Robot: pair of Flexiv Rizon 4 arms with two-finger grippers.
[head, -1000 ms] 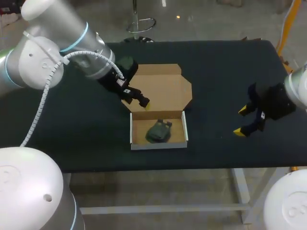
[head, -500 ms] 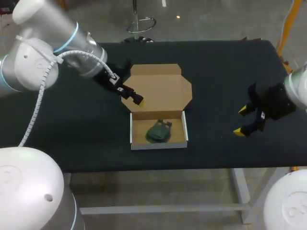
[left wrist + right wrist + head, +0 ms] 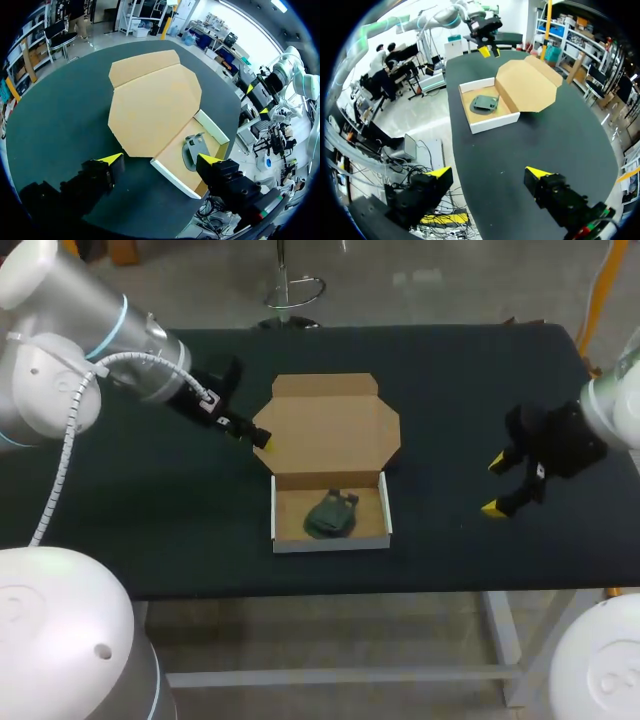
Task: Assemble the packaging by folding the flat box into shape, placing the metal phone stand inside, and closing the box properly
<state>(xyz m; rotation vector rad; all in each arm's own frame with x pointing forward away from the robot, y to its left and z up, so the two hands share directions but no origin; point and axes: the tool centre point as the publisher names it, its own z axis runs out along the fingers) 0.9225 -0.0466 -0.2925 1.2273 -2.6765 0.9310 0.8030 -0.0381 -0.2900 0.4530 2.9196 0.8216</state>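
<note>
Left pincer (image 3: 160,159) gapes wide beside the open box's (image 3: 330,543) lid (image 3: 330,428), right pincer (image 3: 493,485) wide too, phone stand (image 3: 331,514) lying inside

White arms (image 3: 60,380), cyan rings (image 3: 120,322), black grippers (image 3: 492,485) (ribbed cable (image 3: 68,455) on left)

No readable text, label or number anywhere
</note>
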